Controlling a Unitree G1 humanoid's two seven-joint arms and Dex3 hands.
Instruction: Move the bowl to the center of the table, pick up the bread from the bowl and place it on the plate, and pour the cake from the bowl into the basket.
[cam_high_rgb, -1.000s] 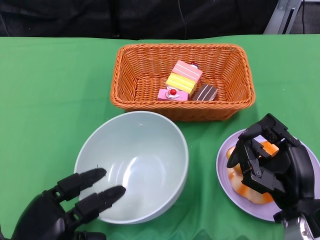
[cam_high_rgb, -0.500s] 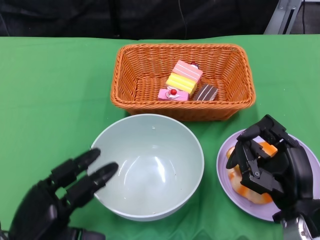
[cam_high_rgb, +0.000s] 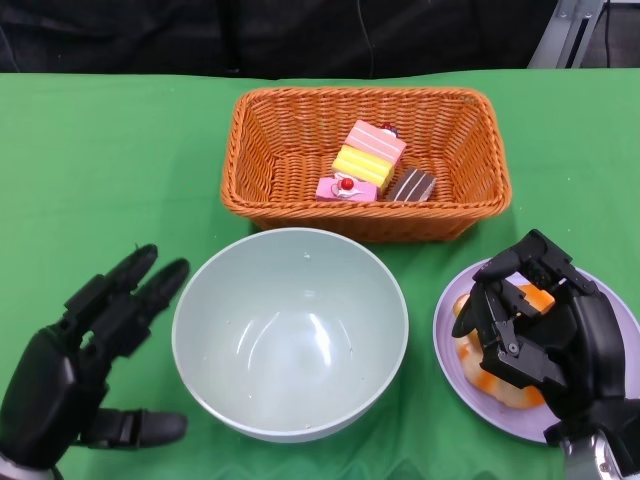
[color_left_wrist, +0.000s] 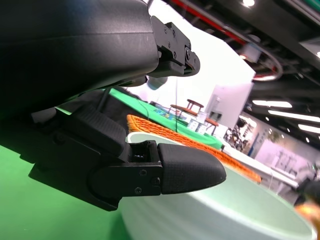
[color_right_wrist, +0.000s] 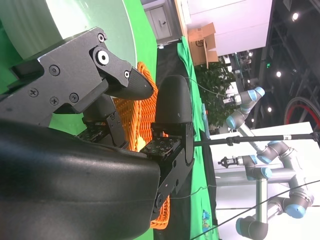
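The pale green bowl (cam_high_rgb: 290, 335) stands empty near the table's middle, just in front of the orange wicker basket (cam_high_rgb: 365, 215). Four cake pieces lie in the basket: a pink one, a yellow one (cam_high_rgb: 368, 155), a small pink one (cam_high_rgb: 340, 188) and a chocolate one (cam_high_rgb: 411, 185). My left hand (cam_high_rgb: 85, 365) lies to the left of the bowl, fingers spread, touching nothing. My right hand (cam_high_rgb: 545, 335) hovers over the lilac plate (cam_high_rgb: 447, 340) with fingers loosely curved. The orange bread (cam_high_rgb: 490, 385) lies on the plate beneath it. The left wrist view shows the bowl (color_left_wrist: 225, 215) just beyond my fingers.
Green cloth (cam_high_rgb: 110, 170) covers the table. The basket's front wall is close behind the bowl, and the plate sits a short gap to the bowl's right. The right wrist view shows the bowl (color_right_wrist: 75, 20) and the basket (color_right_wrist: 127, 125) past my fingers.
The bowl slid a little to the right under my left hand. That hand then drew back to the left and off the bowl. The right hand has not moved.
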